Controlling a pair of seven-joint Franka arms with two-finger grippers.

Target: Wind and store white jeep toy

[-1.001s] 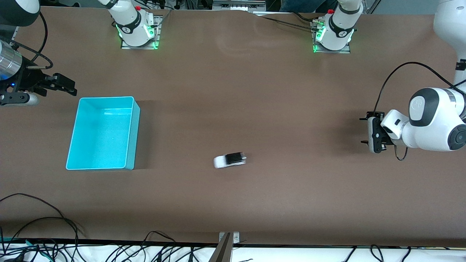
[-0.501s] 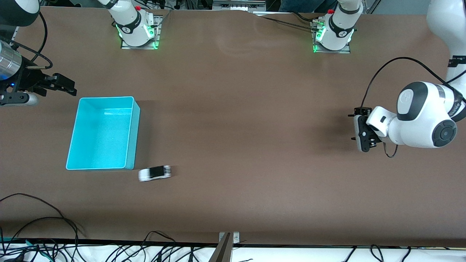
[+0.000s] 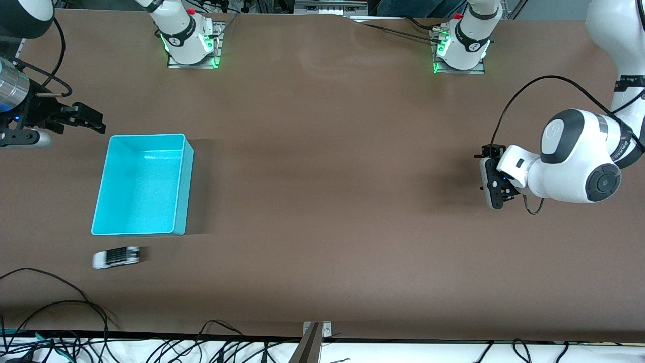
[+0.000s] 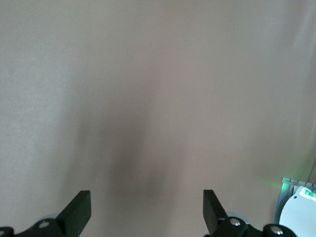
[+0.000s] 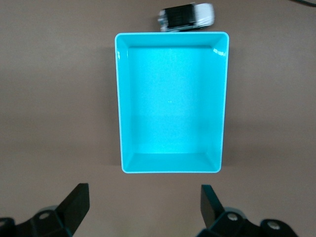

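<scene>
Toy car (image 3: 116, 257): white, black roof — lengthwise along the table, beside the smooth rectangular bin (image 3: 179, 201).
Left gripper (image 3: 491, 185): spread wide, empty.
Right gripper (image 3: 80, 117): spread wide, empty.

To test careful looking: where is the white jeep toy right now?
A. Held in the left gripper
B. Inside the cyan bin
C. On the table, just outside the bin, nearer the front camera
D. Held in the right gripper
C: the white jeep toy sits on the table beside the empty cyan bin, ungripped.
</scene>
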